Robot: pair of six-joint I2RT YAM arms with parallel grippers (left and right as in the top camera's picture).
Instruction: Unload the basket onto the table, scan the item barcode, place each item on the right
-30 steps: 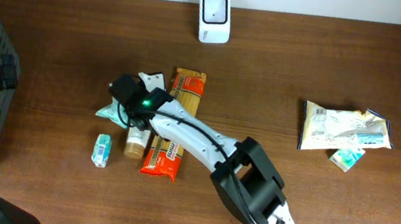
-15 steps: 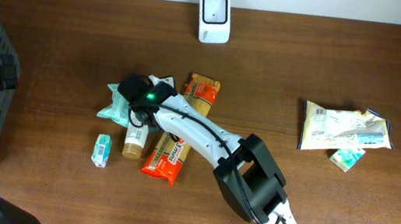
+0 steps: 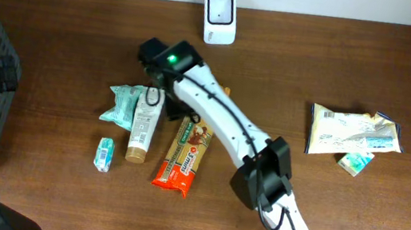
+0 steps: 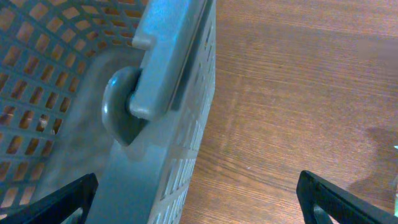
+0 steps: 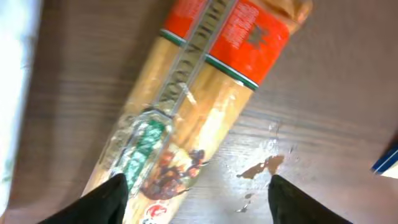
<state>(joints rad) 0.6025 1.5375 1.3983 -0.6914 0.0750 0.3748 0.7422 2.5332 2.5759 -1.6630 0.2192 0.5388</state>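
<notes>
Spaghetti pack, newly askew, beside bottle

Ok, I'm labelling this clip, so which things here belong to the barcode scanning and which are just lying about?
Belong to the job: scanner; pasta packet, lying below the open right gripper.
Lying about for now: teal pouch; cream bottle; small teal pack; snack bag; teal box beside it; basket.
</notes>
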